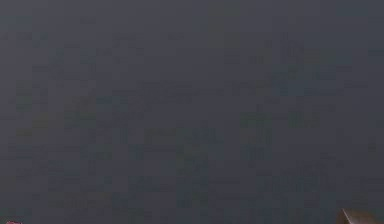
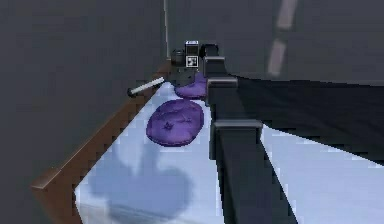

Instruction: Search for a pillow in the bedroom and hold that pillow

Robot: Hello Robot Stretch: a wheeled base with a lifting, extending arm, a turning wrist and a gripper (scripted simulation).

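Two purple pillows lie at the head of the bed, and your choice between them turns on where the gripper (image 2: 150, 85) sits. The nearer pillow (image 2: 176, 122) is a plump, soft oval with a faint quilted dimpling. Its long axis runs across the arm side view and rises a little toward the right. It rests on the pale blue sheet (image 2: 130, 185), just left of the dark square arm (image 2: 240, 160) and below the gripper in the picture, so the arm's end stands farther out than this pillow does. The farther pillow (image 2: 192, 89) is flatter-looking and partly hidden behind the wrist, close beside the gripper's body.

Your thin fingers (image 2: 148, 86) point toward the picture's left, out toward the brown wooden bed frame (image 2: 90, 150). With bedding and a pillow right behind them, you can still tell that the gripper has hold of nothing.

A dark, loosely draped blanket (image 2: 310, 110) covers the bed's right part. Ahead of you the forward view gives a plain dark grey wall (image 1: 190, 100)
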